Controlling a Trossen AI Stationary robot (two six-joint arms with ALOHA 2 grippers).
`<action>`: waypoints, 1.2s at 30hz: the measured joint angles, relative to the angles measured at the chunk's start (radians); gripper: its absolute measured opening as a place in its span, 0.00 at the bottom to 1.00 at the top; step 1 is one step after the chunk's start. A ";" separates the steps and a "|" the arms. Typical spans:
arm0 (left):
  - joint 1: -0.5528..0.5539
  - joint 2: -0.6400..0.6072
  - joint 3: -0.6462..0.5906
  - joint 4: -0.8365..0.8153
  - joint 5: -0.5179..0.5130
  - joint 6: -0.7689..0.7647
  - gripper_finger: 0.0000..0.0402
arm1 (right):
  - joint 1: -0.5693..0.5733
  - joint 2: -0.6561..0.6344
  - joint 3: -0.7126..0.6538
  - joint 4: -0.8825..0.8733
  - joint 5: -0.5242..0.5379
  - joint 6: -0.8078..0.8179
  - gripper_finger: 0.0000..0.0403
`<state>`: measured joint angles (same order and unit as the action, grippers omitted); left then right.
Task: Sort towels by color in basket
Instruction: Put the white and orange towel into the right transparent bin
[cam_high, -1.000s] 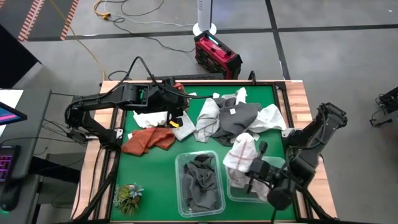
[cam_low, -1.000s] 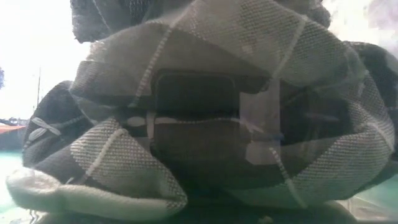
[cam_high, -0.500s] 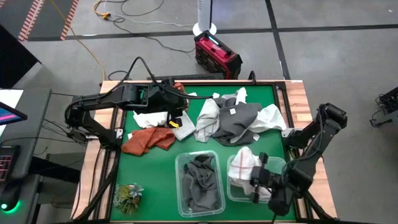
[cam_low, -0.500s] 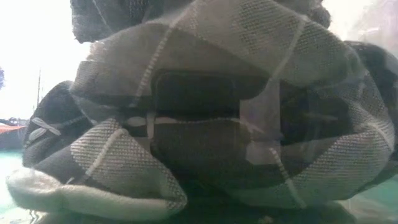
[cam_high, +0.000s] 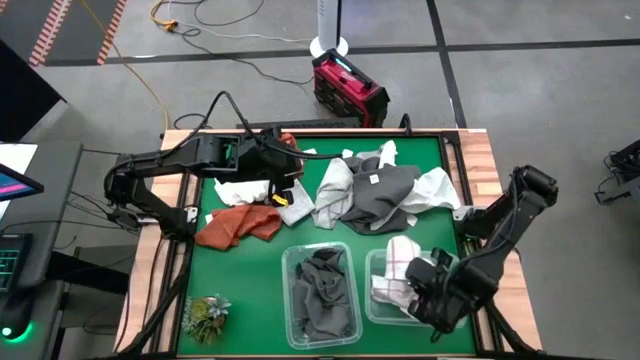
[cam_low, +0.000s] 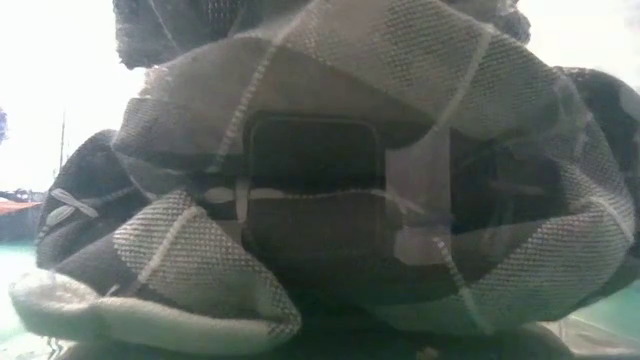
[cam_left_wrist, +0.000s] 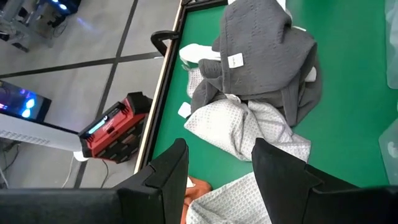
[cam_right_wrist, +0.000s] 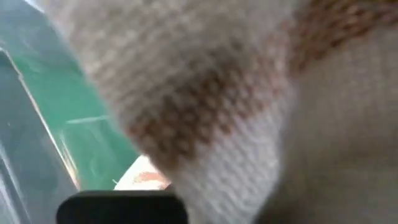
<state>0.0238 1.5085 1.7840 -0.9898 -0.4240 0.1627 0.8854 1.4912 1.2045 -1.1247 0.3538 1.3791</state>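
My right gripper (cam_high: 414, 284) is shut on a white towel with rust stripes (cam_high: 396, 266) over the right clear bin (cam_high: 372, 300); this cloth fills the right wrist view (cam_right_wrist: 205, 93). The left clear bin (cam_high: 292, 300) holds dark grey towels (cam_high: 322, 290). On the green mat lie a dark grey towel (cam_high: 385, 188), a light grey one (cam_high: 334, 192), white ones (cam_high: 434, 188) and a rust-orange one (cam_high: 238, 224). My left gripper (cam_left_wrist: 217, 149) stands open above the mat's far left, holding nothing. My right gripper holds the white striped towel (cam_right_wrist: 186, 124) from above, slanting down from the table's near right. The gripper itself and the cloth hide where the fingers meet it. The towel bunches below the gripper, with its lower part inside the right bin.
A green plant tuft (cam_high: 205, 316) sits at the near left corner. A plaid grey cloth (cam_low: 320, 200) blocks the low view. A red box (cam_high: 349, 90) stands on the floor beyond the far edge. Bare green mat (cam_high: 250, 280) lies left of the bins.
My right gripper has come down toward the right bin and tipped from nearly level to pointing steeply down, staying shut. The white striped towel, which hung above the bin's far edge, has sunk and now bunches in the bin.
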 joint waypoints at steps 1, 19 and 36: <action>0.000 0.000 0.000 -0.001 0.000 0.000 0.41 | -0.010 0.000 0.000 0.005 -0.021 -0.017 0.08; 0.000 0.000 0.000 -0.034 0.000 -0.011 0.41 | -0.121 0.001 -0.145 0.193 -0.312 -0.577 0.09; 0.000 0.000 0.000 -0.034 -0.002 -0.006 0.41 | -0.068 0.001 -0.137 0.187 -0.314 -1.373 0.09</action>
<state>0.0238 1.5085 1.7840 -1.0233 -0.4255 0.1562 0.8177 1.4925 1.0676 -0.9374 0.0399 0.0059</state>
